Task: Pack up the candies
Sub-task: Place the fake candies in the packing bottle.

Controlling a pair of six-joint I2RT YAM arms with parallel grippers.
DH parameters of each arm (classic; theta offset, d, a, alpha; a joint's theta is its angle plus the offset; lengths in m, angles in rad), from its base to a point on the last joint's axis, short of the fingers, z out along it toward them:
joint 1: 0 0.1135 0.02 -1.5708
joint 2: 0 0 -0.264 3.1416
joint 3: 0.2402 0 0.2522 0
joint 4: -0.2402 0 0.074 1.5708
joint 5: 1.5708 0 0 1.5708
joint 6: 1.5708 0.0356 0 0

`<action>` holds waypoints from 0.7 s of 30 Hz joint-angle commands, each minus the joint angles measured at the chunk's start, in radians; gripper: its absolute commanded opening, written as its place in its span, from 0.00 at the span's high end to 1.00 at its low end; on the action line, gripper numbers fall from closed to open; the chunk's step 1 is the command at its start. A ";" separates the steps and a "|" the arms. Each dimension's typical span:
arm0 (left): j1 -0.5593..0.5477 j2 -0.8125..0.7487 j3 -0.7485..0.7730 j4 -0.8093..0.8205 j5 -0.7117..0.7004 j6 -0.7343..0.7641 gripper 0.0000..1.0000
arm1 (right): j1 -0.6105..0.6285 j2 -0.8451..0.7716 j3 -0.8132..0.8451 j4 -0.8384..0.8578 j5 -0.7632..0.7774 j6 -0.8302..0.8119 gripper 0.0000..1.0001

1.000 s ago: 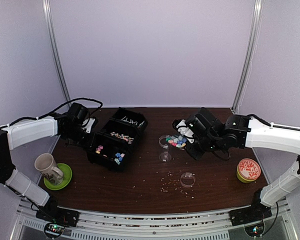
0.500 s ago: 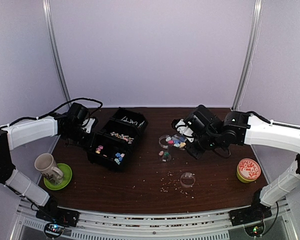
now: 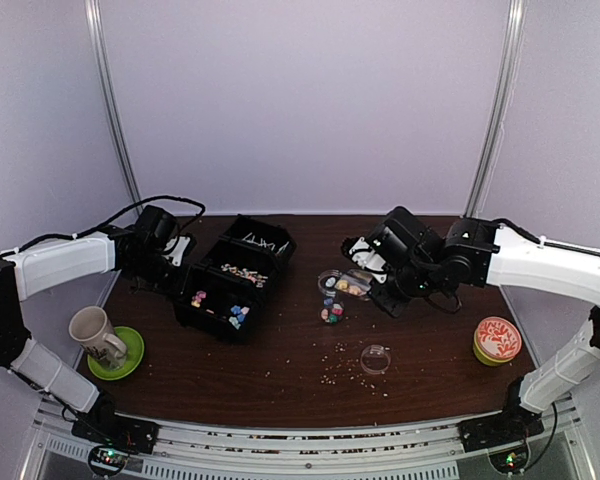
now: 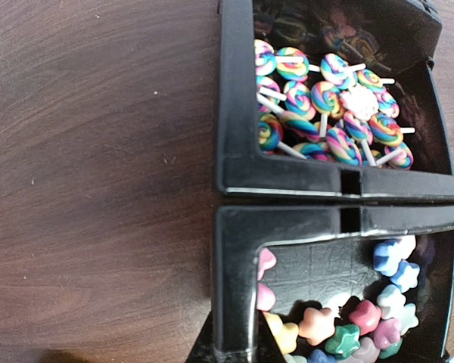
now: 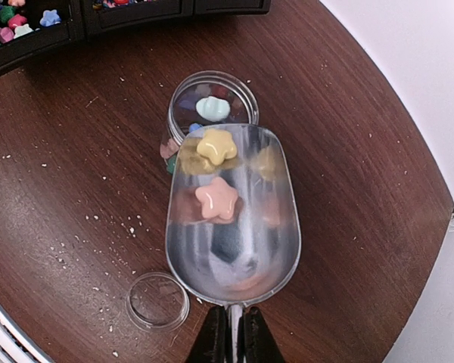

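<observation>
My right gripper [image 5: 233,337] is shut on the handle of a clear scoop [image 5: 238,242], tipped over a small clear jar [image 5: 246,92]. A pink star candy [image 5: 216,199] and a yellow one [image 5: 216,145] lie at the scoop's lip, and more stars sit in the jar [image 3: 330,312]. My left gripper [image 4: 238,346] is shut on the wall of the black compartment box [image 4: 238,249]. Star candies [image 4: 363,318] fill the near compartment and swirl lollipop candies [image 4: 325,106] the one beside it. From above, the left gripper [image 3: 178,262] is at the box's left side and the right gripper [image 3: 372,272] is right of the jar.
The jar's clear lid [image 5: 158,301] lies on the table near the scoop. Pale crumbs [image 3: 340,370] are scattered over the brown table. A mug [image 3: 95,335] on a green saucer stands at the front left. A red-topped green tub [image 3: 497,340] stands at the right.
The right arm has tipped the scoop further toward the jar. Most star candies have slid out of the scoop into the jar. The left arm has not moved.
</observation>
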 commanded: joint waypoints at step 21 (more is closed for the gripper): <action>0.006 -0.057 0.083 0.163 0.048 -0.010 1.00 | -0.005 0.026 0.096 -0.085 0.004 -0.024 1.00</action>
